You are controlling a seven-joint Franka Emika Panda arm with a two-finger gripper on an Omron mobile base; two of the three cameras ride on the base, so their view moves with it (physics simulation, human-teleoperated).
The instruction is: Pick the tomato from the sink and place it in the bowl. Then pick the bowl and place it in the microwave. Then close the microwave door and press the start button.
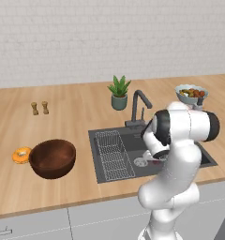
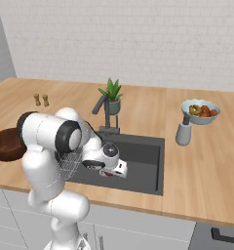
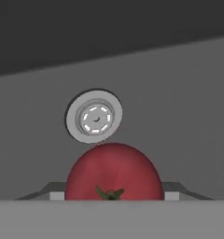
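The red tomato lies on the floor of the dark grey sink, just to the right of the round steel drain. My gripper is down in the basin, with one fingertip against each side of the tomato, shut on it. In the right base view the gripper hangs low in the sink with a sliver of red tomato under it. The dark brown wooden bowl stands on the counter left of the sink. The microwave and its door are out of view.
A wire rack fills the sink's left part and a dark faucet rises behind it. An orange doughnut touches the bowl's left side. A potted plant, two shakers, a pale food bowl and a grey bottle stand around.
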